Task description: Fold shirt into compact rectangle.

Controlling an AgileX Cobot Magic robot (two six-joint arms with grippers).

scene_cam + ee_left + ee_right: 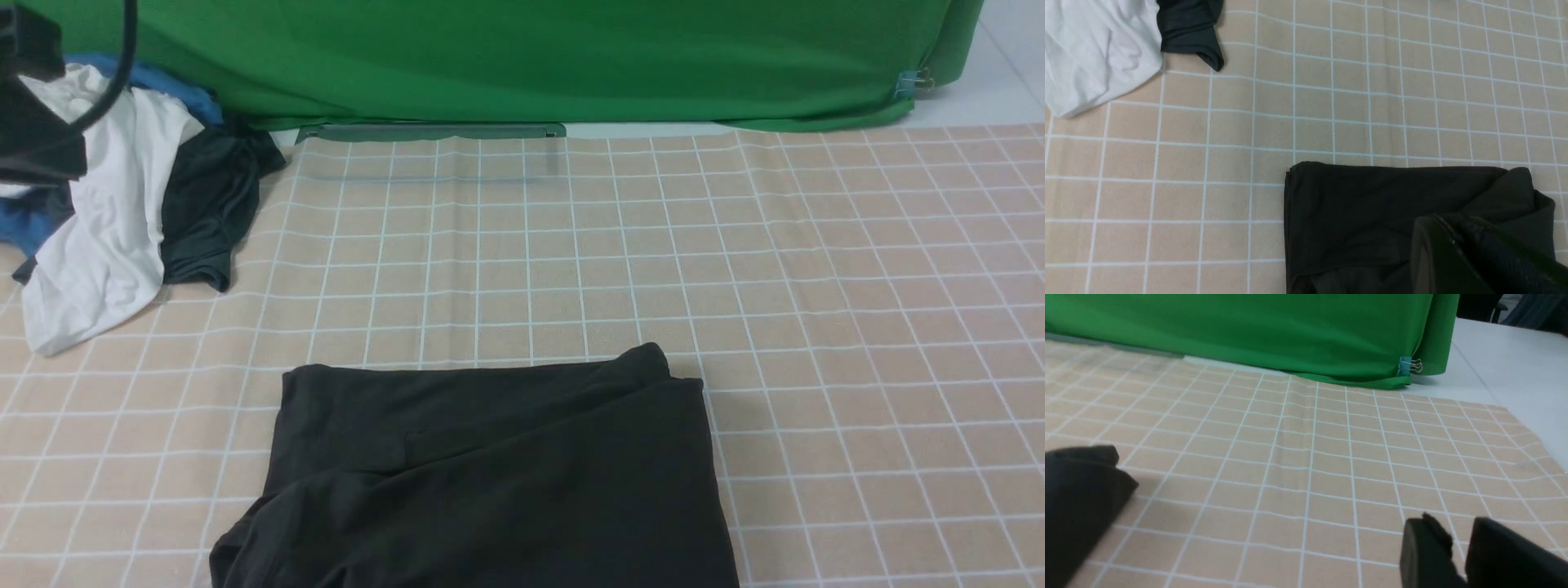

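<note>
Right, top to bottom by size, folks:
Backdrop: a green cloth point(531, 57) hangs along the far edge, pinned at its right corner by a small clip point(910, 82).
Table: the table point(816, 286) wears a beige covering with a white grid, creased in places.
Shirt: the shirt point(490, 474) lies folded into a rough black rectangle at the near centre; one far corner pokes up a little, the near left part bulges, and no logo shows.
Laundry heap: far left, a white garment point(98, 229) is draped over a blue garment point(163, 82), with a dark grey garment point(212, 204) touching its right side, all well apart from the shirt.
Left fingers: the left gripper point(1457, 245) sits just over the shirt's folded corner, fingers pressed together, and no cloth can be seen between them.
Right fingers: the right gripper point(1457, 555) is off to the shirt's right above bare grid, fingers point(1423, 551) parted by a narrow gap, holding nothing.
</note>
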